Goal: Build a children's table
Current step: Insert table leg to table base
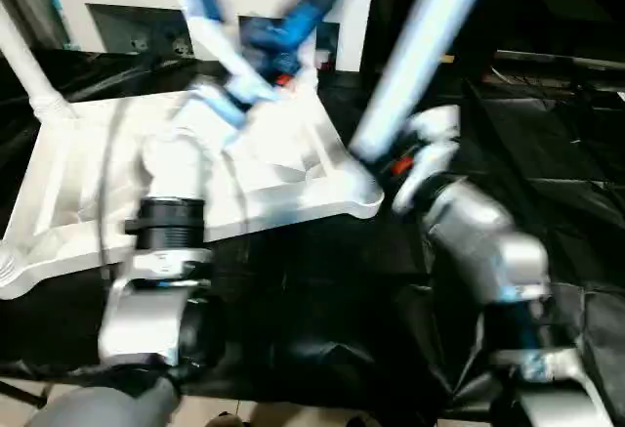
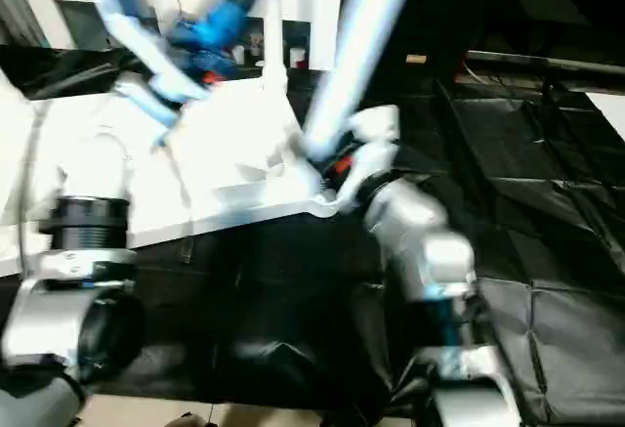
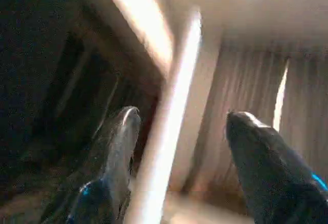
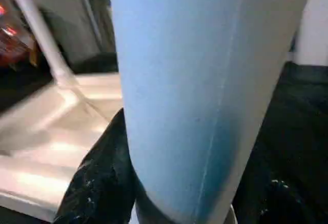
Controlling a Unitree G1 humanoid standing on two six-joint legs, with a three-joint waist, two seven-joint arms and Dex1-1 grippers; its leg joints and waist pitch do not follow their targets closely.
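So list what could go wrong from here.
1. The right gripper holds a leg still in the air above the tabletop's near corner; if not seated, it may tip or jam.
2. The left gripper's fingers are spread above the tabletop, gripping nothing, so the top could slide on the black cover under a push.

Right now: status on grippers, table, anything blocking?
Left gripper open, fingers around nothing, not clamped. Right gripper shut on leg in the air above the tabletop's near corner. Far-left leg already seated. Nothing blocking.
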